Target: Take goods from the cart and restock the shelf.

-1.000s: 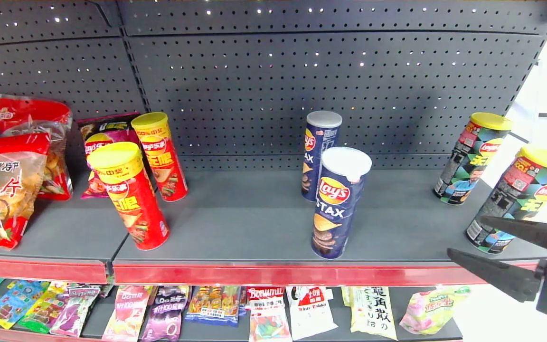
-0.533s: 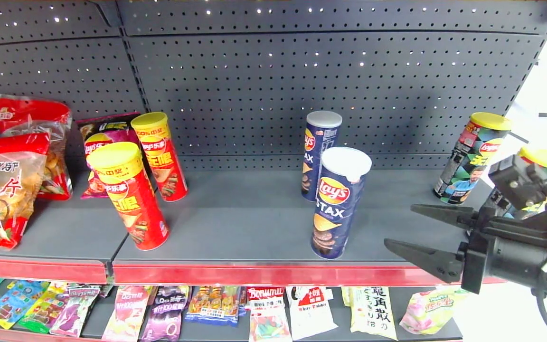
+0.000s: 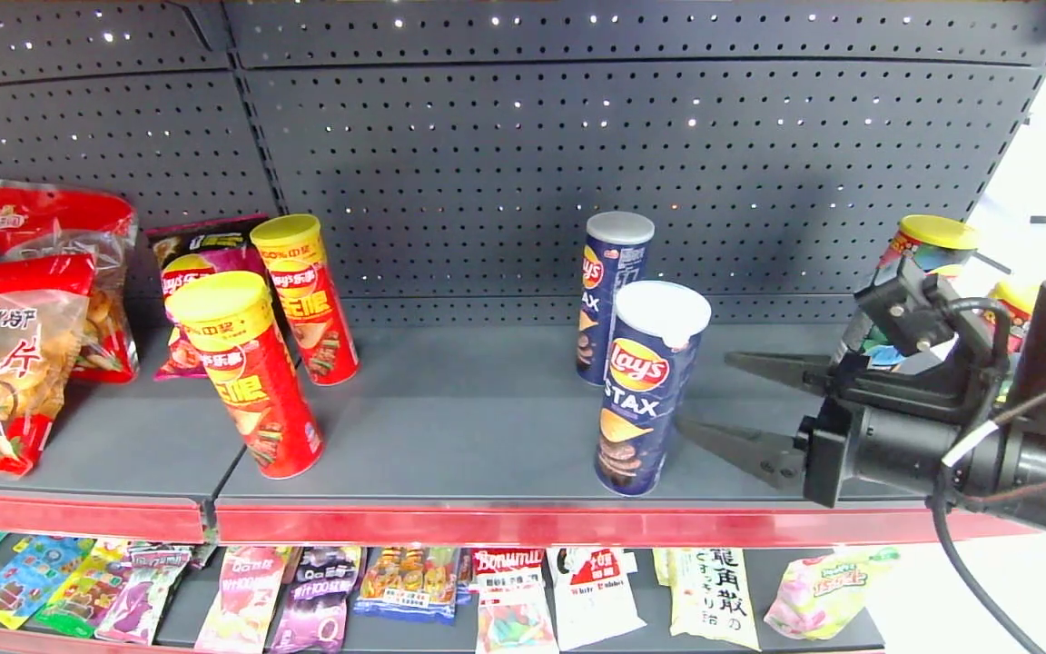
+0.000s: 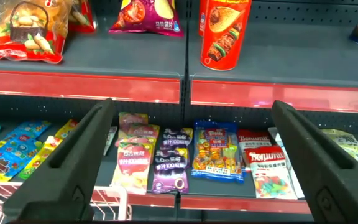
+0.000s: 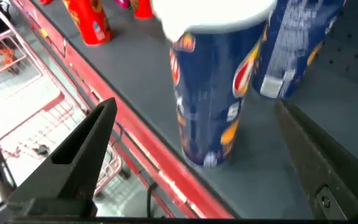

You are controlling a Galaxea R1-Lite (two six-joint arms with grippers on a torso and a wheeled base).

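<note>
Two blue chip cans stand on the grey shelf (image 3: pixel 450 409): the front blue can (image 3: pixel 650 391) near the red edge, the back blue can (image 3: pixel 614 291) behind it. My right gripper (image 3: pixel 707 393) hovers open over the shelf just right of the front can, fingers pointing at it and apart from it. In the right wrist view that front blue can (image 5: pixel 213 93) stands ahead, between the spread fingers of the right gripper (image 5: pixel 194 109). My left gripper (image 4: pixel 191 109) is open and holds nothing, facing the shelf's red edge (image 4: pixel 278 93) from lower down.
Two red cans (image 3: pixel 246 372) and snack bags (image 3: pixel 14 354) fill the shelf's left. Green-black cans (image 3: pixel 927 241) stand at the right, partly behind my right arm. Candy bags (image 3: pixel 514 599) lie on the lower shelf. The wire cart (image 5: pixel 17 93) sits below the shelf edge.
My right arm has swept left along the shelf front, from the green-black cans to just beside the front blue can, staying open. Nothing on the shelf moved.
</note>
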